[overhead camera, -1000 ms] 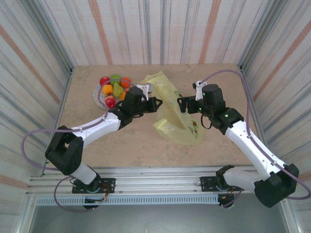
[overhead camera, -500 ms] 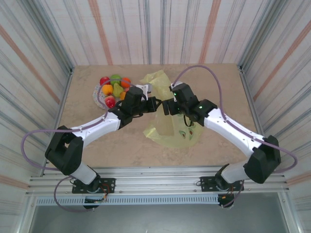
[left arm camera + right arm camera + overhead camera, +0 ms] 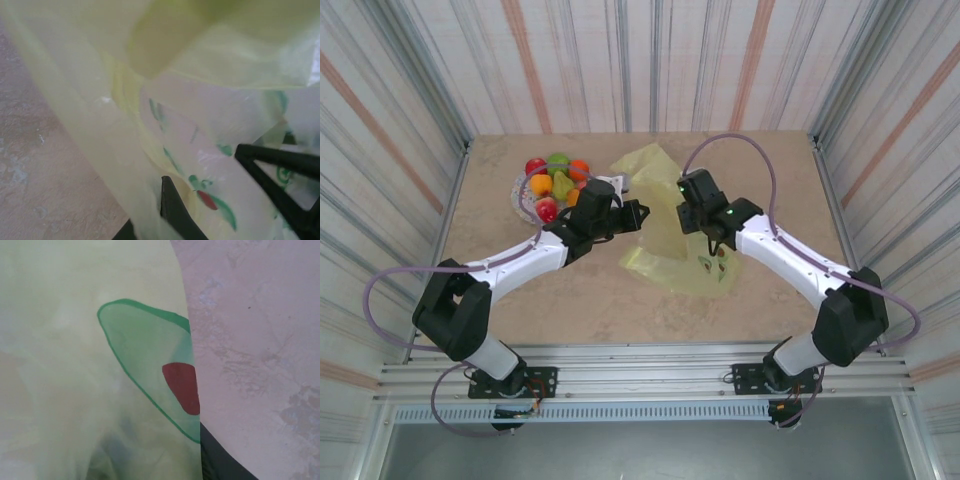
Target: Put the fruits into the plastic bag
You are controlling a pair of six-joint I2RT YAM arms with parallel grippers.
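Note:
The fruits [image 3: 552,183], red, green, orange and yellow, are piled on a speckled plate [image 3: 523,199] at the back left. The yellow plastic bag [image 3: 667,225] printed with avocados lies spread across the table's middle. My left gripper [image 3: 636,213] is at the bag's left edge. In the left wrist view its fingers [image 3: 176,212] stand wide apart with bag film [image 3: 215,120] draped over and between them. My right gripper [image 3: 717,247] points down onto the bag's right part. In the right wrist view, bag film [image 3: 100,390] covers most of the picture and one dark finger [image 3: 220,462] peeks out.
Striped walls enclose the beige table [image 3: 570,290] on three sides. Both arms reach inward and meet over the bag, close to each other. Bare tabletop lies in front of the bag and at the far right [image 3: 790,190].
The right arm swung left toward the left gripper, then turned its gripper downward. The bag now lies flatter. The left arm and the fruits stayed put.

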